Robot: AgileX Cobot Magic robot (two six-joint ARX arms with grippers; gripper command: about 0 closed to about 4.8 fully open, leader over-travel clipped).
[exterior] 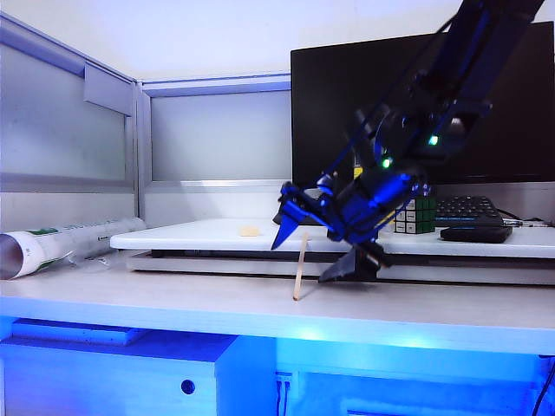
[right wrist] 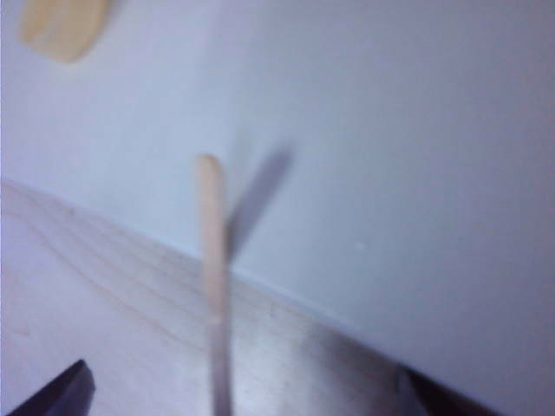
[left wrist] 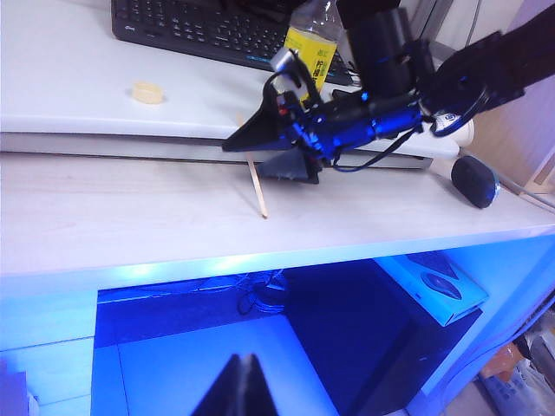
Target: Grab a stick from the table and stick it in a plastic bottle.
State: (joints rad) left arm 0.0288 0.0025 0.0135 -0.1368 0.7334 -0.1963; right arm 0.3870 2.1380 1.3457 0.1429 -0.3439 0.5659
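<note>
The thin tan stick [exterior: 300, 269] leans with its upper end against the edge of the raised white board [exterior: 199, 236] and its lower end on the table [exterior: 173, 303]. My right gripper [exterior: 308, 257] stands open astride the stick, one finger on each side, not touching it. In the right wrist view the stick [right wrist: 211, 260] runs between the two dark fingertips [right wrist: 61, 392]. The left wrist view shows the stick [left wrist: 257, 186], the right gripper [left wrist: 253, 160] and the yellow-labelled plastic bottle [left wrist: 312, 52] behind the arm. My left gripper [left wrist: 243, 362] hangs shut and empty higher than the table top.
A small beige lump [exterior: 250, 230] lies on the board. A white-and-green rolled tube [exterior: 61, 243] lies at far left. Behind the arm are a monitor [exterior: 347, 113], a keyboard [left wrist: 199, 26], a Rubik's cube [exterior: 416, 217] and a flat black object [exterior: 475, 233]. A dark mouse [left wrist: 475, 180] lies beside it.
</note>
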